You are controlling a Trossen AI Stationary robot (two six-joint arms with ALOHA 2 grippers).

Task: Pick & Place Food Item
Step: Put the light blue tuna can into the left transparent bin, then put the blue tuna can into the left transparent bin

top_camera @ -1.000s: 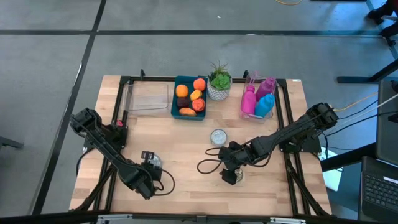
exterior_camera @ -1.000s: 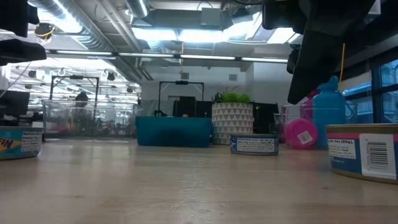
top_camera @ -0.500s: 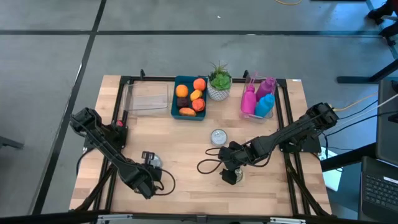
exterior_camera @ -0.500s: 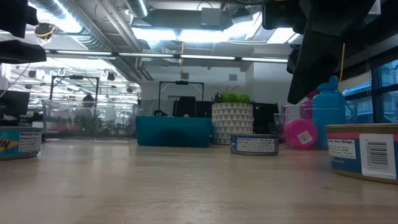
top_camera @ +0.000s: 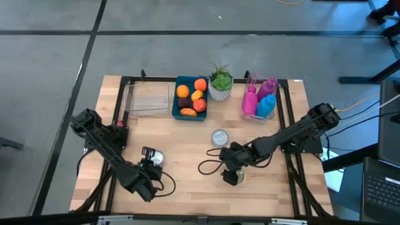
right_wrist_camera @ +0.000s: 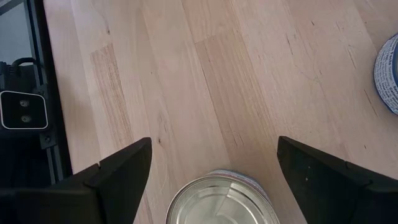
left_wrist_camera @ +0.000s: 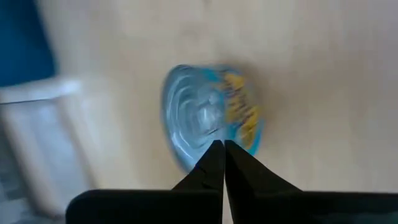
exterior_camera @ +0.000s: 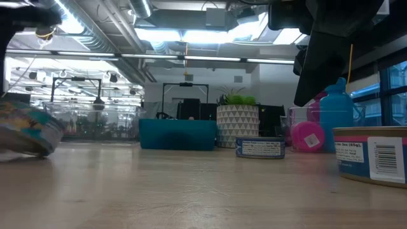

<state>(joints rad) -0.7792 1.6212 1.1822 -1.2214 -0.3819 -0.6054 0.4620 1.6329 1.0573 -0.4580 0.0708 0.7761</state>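
— While the left gripper has its fingers pressed together, what are they doing at that can?
— Their tips meet right at the rim of the round silver-topped food can with the blue and yellow label. Nothing is pinched; the can looks tipped on the pale wooden table, so I'd judge it is being nudged rather than grasped.
— And the right gripper?
— Fingers spread wide, hovering over a second silver-lidded can, placed for a straddling grasp.
— Any writing?
— In the low view that can's white label carries a barcode and a weight line too small to read. The flat blue-labelled tin farther back is illegible too.
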